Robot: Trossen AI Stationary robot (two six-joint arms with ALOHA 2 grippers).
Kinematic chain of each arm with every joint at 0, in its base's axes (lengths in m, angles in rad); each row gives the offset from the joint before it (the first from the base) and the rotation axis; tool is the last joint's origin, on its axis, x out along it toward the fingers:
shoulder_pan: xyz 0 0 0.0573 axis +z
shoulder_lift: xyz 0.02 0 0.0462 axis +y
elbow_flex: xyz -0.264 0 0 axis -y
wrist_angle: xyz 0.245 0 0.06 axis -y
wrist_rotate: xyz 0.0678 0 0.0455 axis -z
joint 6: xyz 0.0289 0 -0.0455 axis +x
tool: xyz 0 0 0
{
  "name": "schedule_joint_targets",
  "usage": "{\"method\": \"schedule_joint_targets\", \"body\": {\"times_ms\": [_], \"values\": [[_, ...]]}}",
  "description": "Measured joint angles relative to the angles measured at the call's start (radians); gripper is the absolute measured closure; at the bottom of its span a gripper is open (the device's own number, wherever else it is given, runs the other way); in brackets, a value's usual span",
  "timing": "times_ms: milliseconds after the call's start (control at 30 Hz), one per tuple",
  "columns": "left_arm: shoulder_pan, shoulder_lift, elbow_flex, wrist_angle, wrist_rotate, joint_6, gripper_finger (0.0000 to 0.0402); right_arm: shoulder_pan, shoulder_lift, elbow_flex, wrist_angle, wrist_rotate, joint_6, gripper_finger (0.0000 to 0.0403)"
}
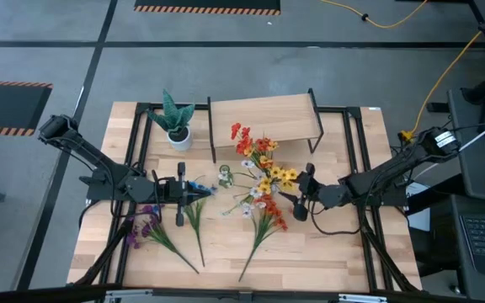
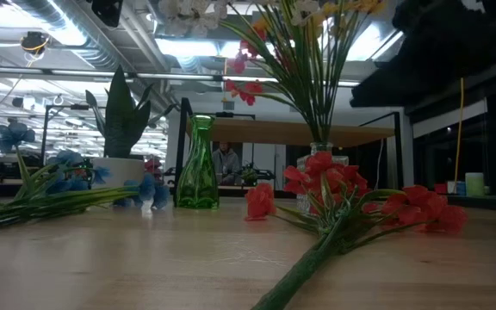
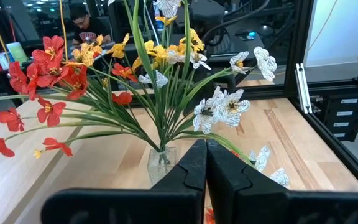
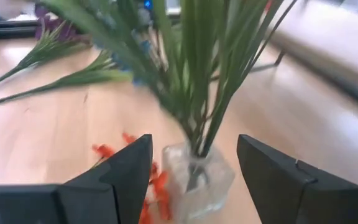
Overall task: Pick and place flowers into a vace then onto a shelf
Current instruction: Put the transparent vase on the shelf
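Flowers [image 1: 263, 172] in red, yellow and white already stand bunched in a clear vase [image 4: 199, 177] at the middle of the table [image 1: 335, 252], so that part looks well along.

Biggest thing on the table first: the shelf [image 1: 263, 118], at twelve o'clock from the bouquet, carries nothing that I can see, so the lift onto it is still to come. At nine o'clock from the shelf sits a potted plant [image 1: 175, 122], not part of the job. Three sprigs still lie flat on the wood: an orange one [image 1: 263, 223] at six o'clock from the vase, a blue one [image 1: 196, 210] and a purple one [image 1: 150, 227] out toward eight o'clock. A small green vase [image 2: 198, 164] stands at nine o'clock from the bouquet, and it looks empty.

Now the arms. The right gripper [image 4: 194, 165] sits at three o'clock from the clear vase, fingers spread wide with the glass framed between them, not touching yet by my read. The left gripper [image 3: 206, 165] is at nine o'clock, near the blue sprig, fingers pressed together on nothing.

Hard to make out: from overhead the clear vase is buried under blossoms, and the right wrist camera cuts off its base. In the low view the bouquet's top runs out of the picture. Someone sits in the room behind, only partly seen.
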Motion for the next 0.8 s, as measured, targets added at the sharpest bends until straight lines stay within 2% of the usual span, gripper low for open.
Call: {"method": "schedule_joint_targets", "body": {"times_ms": [133,433,700,800], "values": [[0.0,0.0,0.0,0.0,0.0,0.001,0.04,0.0,0.045,0.0,-0.003,-0.031,0.042,0.0166],[0.0,0.0,0.0,-0.008,0.0,0.001,0.0394,-0.026,0.201,0.0,0.128,-0.031,0.037,0.0166],[0.0,0.0,0.0,-0.014,0.0,0.003,0.04,-0.079,0.321,0.0,0.322,-0.031,-0.058,0.0166],[0.0,0.0,0.0,-0.015,0.0,0.003,0.0399,-0.104,0.344,-0.001,0.332,-0.031,-0.052,0.0166]]}}
